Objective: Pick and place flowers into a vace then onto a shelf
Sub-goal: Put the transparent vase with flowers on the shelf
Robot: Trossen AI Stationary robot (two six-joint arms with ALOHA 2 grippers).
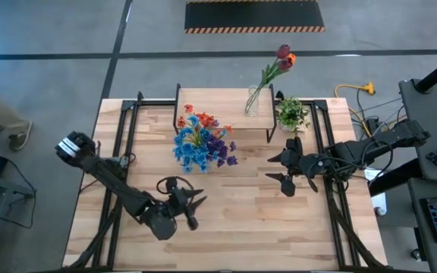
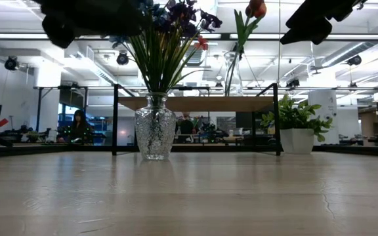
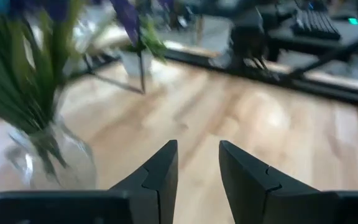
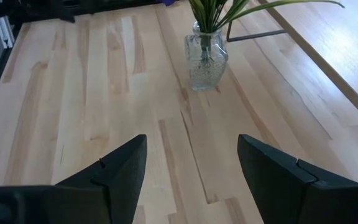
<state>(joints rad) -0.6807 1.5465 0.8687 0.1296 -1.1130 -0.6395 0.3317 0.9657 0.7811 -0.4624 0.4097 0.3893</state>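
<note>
A clear glass vase (image 2: 155, 134) stands on its base on the table, just in front of the shelf (image 1: 222, 114). It holds a bunch of blue, orange-red and purple flowers (image 1: 201, 140). A second glass vase (image 1: 252, 102) with dark red and orange tulips (image 1: 283, 58) stands on the shelf's right end. My left gripper (image 1: 197, 203) is near the table's front, short of the bunch, open by a narrow gap (image 3: 197, 162) with nothing in it. My right gripper (image 1: 273, 167) hangs to the right of the bunch, partly open and empty.
A small leafy potted plant (image 1: 291, 114) in a white pot (image 2: 297, 139) stands beside the shelf's right legs. Black metal rails (image 1: 124, 129) run along the table's left and right sides. Bare tabletop (image 1: 234, 220) lies between the two grippers and the near edge.
</note>
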